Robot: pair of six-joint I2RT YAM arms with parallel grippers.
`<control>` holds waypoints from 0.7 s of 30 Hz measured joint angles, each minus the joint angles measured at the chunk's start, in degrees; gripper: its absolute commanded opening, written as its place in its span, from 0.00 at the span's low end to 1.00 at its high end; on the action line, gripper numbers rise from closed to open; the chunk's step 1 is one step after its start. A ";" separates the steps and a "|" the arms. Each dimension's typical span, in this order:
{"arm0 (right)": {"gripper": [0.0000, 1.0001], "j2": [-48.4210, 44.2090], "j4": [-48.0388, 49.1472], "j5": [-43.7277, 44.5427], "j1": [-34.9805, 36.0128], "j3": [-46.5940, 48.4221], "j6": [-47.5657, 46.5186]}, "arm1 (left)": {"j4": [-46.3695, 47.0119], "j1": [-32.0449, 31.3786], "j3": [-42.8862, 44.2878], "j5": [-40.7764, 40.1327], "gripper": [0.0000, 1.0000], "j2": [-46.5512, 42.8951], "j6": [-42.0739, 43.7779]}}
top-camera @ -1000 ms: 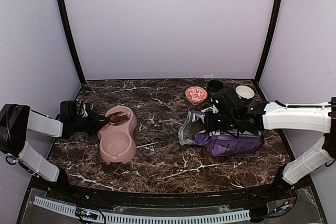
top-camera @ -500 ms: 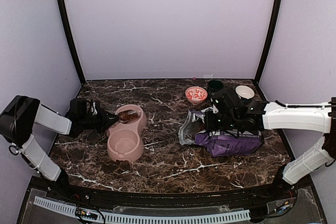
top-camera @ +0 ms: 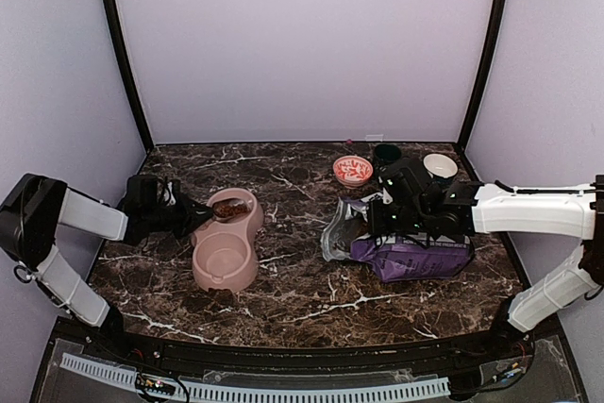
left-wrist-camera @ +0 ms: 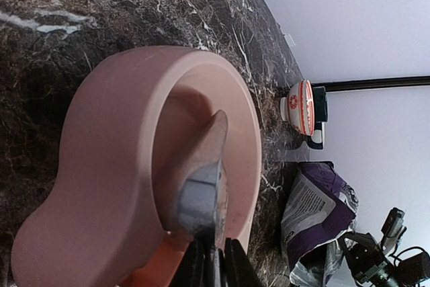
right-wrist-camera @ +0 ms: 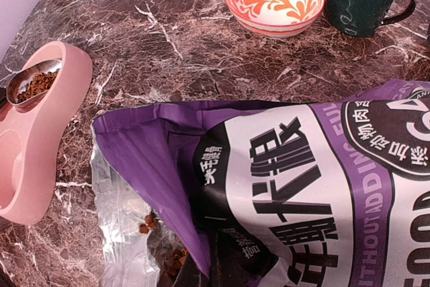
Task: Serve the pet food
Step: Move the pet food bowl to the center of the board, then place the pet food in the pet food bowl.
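The left arm (top-camera: pixel 90 224) reaches in from the left of the pink plastic double bowl (top-camera: pixel 251 271), which stands on the dark marbled bench (top-camera: pixel 302 313). Its jaws stand narrow, clamped on the handle of a silver metal scoop (top-camera: pixel 225 208). The scoop's cup hangs over the far compartment of the pink double bowl. Whether it touches the rim cannot be told. The pet food (right-wrist-camera: pixel 41 83), small reddish-brown dry pellets, lies as a little heap inside the scoop's cup. From the left wrist the scoop (left-wrist-camera: pixel 201 179) shows its grey underside against the pink wall (left-wrist-camera: pixel 101 166) of that compartment.

Well to the right of the pink double bowl lies a large purple-and-white printed bag (top-camera: pixel 411 260) on its side. Its silver-lined mouth is open toward the bowl. A few more brown pellets (right-wrist-camera: pixel 146 223) sit on the foil just inside that mouth.

Farther back and right of the pink double bowl stand a small red-and-white patterned bowl (top-camera: pixel 352 170), a dark green mug (top-camera: pixel 386 153) and a small white bowl (top-camera: pixel 440 166).

The right arm (top-camera: pixel 528 209) comes in from the right, its head over the bag's open end. Its jaws are fully closed. Whether they pinch the bag's upper flap cannot be told.
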 measured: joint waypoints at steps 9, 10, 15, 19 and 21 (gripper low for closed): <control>0.00 0.00 0.00 0.00 -0.02 0.00 0.24 | -7.82 -0.15 0.96 -3.50 0.00 -3.76 4.31; 0.00 0.00 0.00 -0.02 0.00 0.00 0.37 | -8.50 -0.15 1.03 -3.80 0.00 -4.13 4.72; 0.00 0.00 -0.02 -0.02 -0.02 0.00 0.70 | -12.02 -0.22 1.66 -5.51 0.00 -5.88 6.91; 0.00 0.00 -0.02 -0.02 -0.02 0.00 0.83 | -15.89 -0.24 2.89 -7.43 0.00 -7.39 9.14; 0.00 0.00 -0.02 -0.04 -0.02 0.00 0.85 | -17.86 -0.24 3.65 -8.37 0.00 -7.96 10.45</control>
